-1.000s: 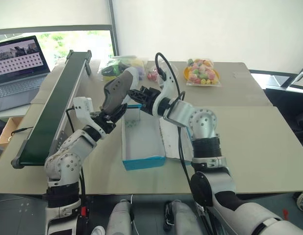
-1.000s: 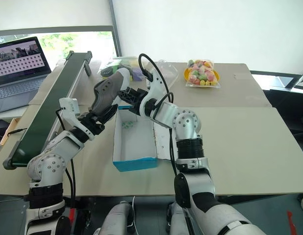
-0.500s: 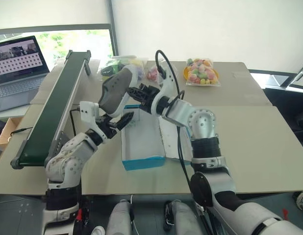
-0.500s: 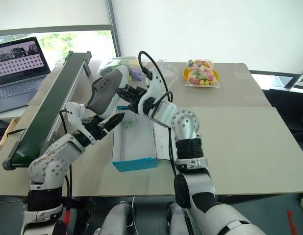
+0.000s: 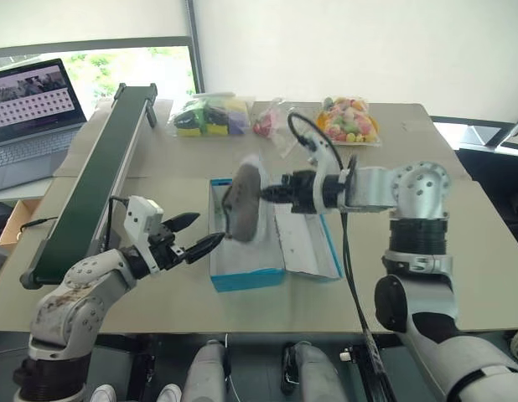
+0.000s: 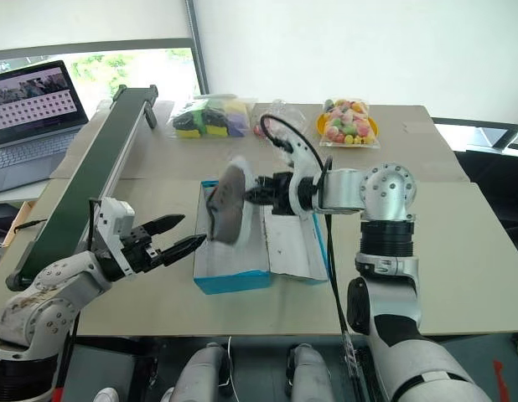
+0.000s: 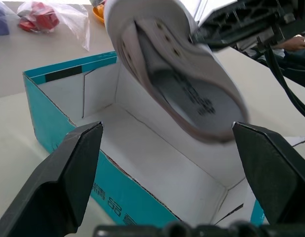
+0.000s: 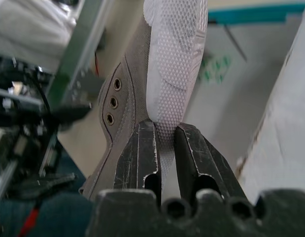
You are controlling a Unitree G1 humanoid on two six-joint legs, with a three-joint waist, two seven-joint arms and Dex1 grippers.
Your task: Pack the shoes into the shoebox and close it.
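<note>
Tan table (image 5: 427, 243) carries a long green conveyor (image 5: 91, 180) on its left side. Blue shoebox (image 5: 246, 278) sits open at center, lid flat to its right. Right gripper (image 5: 271, 193) clamps one grey shoe (image 5: 242, 205), tilted above the box. Left gripper (image 5: 200, 234) spread wide, empty, just left of the box.

Shoe (image 8: 137, 94): matt grey-brown cloth-like upper with small metal eyelets; pale rubbery sole (image 8: 174, 54) with fine pebbled tread; printed smooth insole in the left wrist view. Shoebox (image 7: 58, 128): blue cardboard, slightly glossy outside, matt white inside. Right hand (image 8: 165, 143): black plastic fingers, scuffed and matt. Left hand (image 5: 196, 234): smooth black plastic. Tabletop (image 5: 460, 251): matt beige, smooth. Bags (image 5: 351, 117): clear, glossy plastic film.
</note>
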